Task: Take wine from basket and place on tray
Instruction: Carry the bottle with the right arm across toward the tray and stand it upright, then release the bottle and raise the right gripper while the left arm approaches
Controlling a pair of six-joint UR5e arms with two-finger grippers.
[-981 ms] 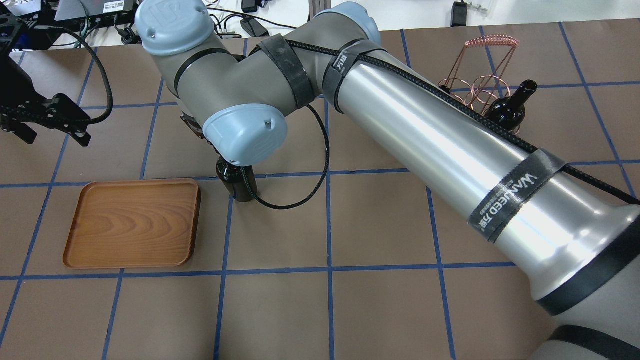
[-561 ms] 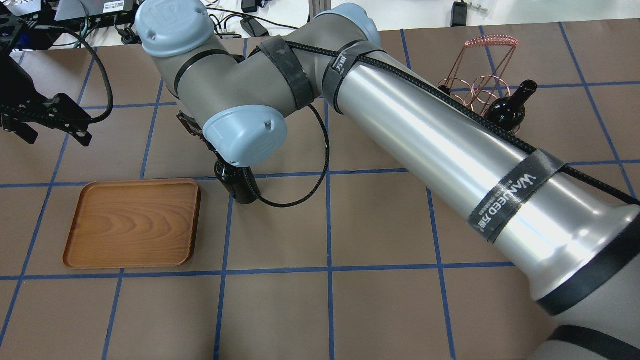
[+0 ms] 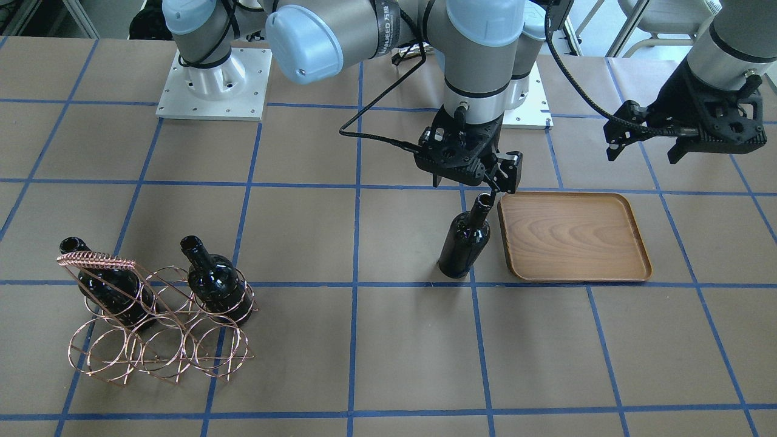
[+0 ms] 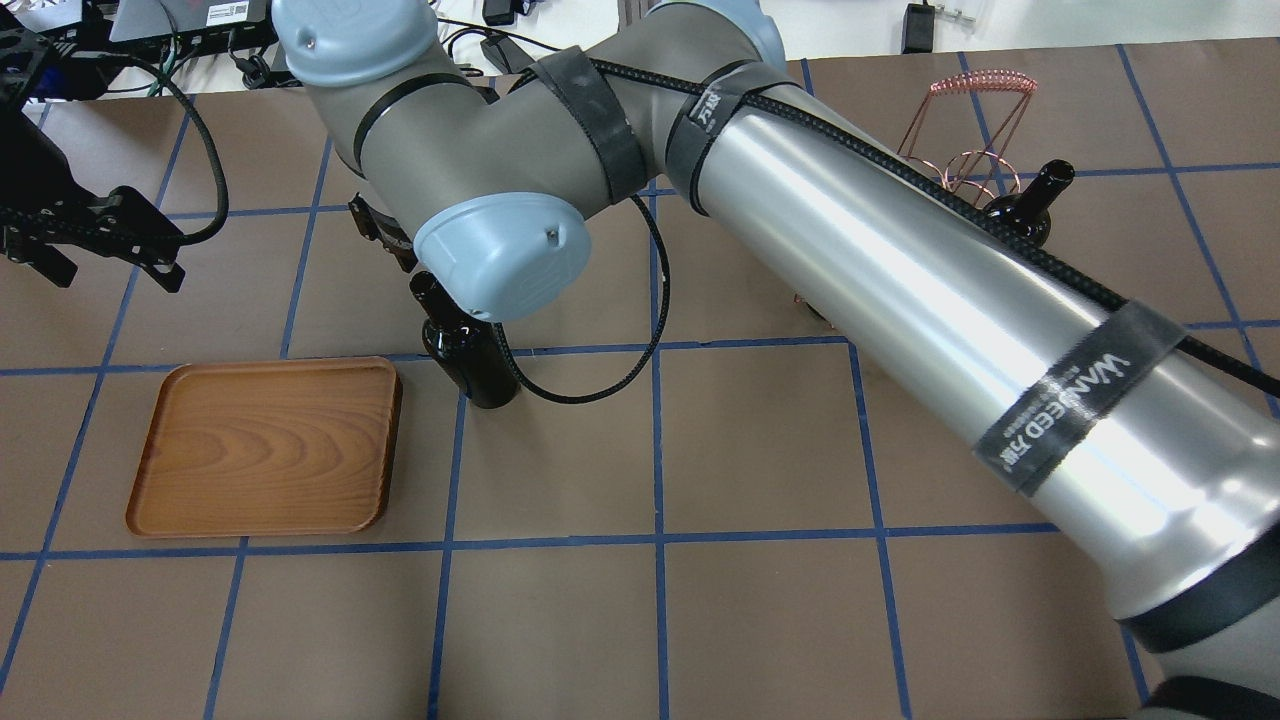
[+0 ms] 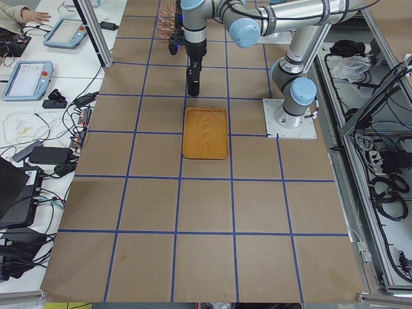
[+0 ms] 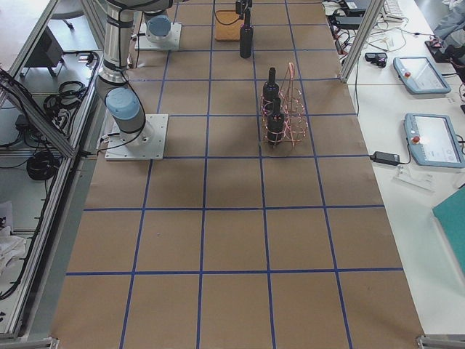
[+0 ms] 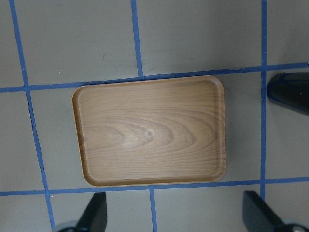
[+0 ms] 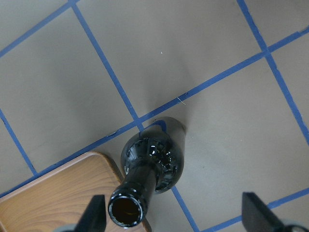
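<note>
Black right hand [image 3: 472,181] is spread open just over the neck of the wine [image 3: 464,243], gripping nothing; the wine stands on the tabletop [image 3: 394,340] right beside the tray [image 3: 573,237], not on it. Left hand [image 3: 644,152] hangs open too, up near the tray, basket [image 3: 158,340] well off to the other side.

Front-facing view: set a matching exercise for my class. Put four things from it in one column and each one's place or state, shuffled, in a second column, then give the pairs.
Column one
1. tray
2. basket
3. wine bottle nearest the tray
4. left gripper

Column two
A. holds two bottles
B. stands outside the tray, right next to it
C. open, in the air, holding nothing
D. has nothing on it

Pairs: 1-D, 2-A, 3-B, 4-C
</note>
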